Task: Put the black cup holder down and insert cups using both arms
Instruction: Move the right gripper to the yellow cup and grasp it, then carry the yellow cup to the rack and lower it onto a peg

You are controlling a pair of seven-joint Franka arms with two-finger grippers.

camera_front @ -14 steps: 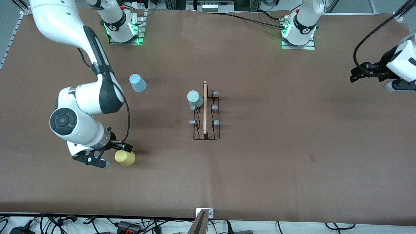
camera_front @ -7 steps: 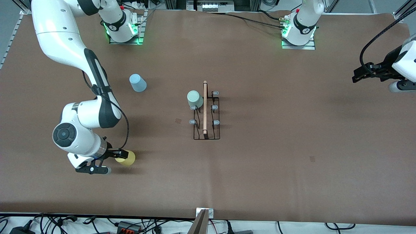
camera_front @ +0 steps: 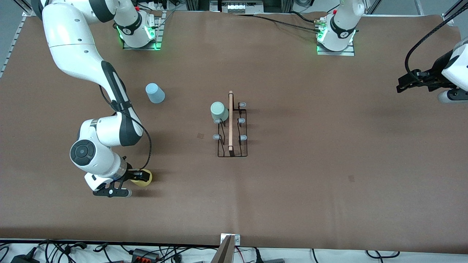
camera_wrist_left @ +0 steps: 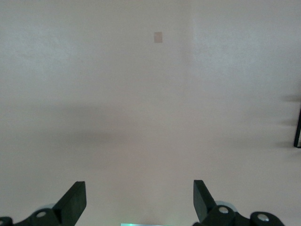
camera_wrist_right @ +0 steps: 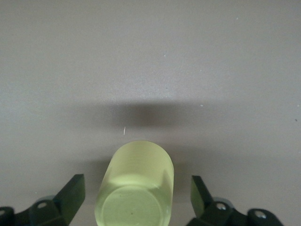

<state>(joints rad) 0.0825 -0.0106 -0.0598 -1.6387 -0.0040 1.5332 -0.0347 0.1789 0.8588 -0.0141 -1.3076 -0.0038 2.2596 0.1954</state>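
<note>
The black cup holder (camera_front: 232, 128) stands mid-table, wooden rod on top. The pale green cup (camera_front: 219, 110) sits on a peg at the end of the holder nearest the robots' bases. The yellow cup (camera_front: 147, 182) stands upside down toward the right arm's end of the table, nearer the front camera than the holder. My right gripper (camera_front: 142, 177) is open and low at it. In the right wrist view the yellow cup (camera_wrist_right: 136, 186) stands between the fingertips (camera_wrist_right: 73, 194) of the right gripper (camera_wrist_right: 136, 195). The light blue cup (camera_front: 155, 93) rests on the table. My left gripper (camera_front: 400, 86) waits open and empty.
The left wrist view shows bare tabletop between the left gripper's (camera_wrist_left: 138, 200) fingers, a small brown patch (camera_wrist_left: 158, 36) and a dark edge (camera_wrist_left: 297, 129) at the side. Cables and power strips lie past the table's front edge (camera_front: 234, 243).
My right gripper has moved in on the yellow cup, so its fingers now stand on either side of it. The left arm drew back slightly at first, then stayed still.
</note>
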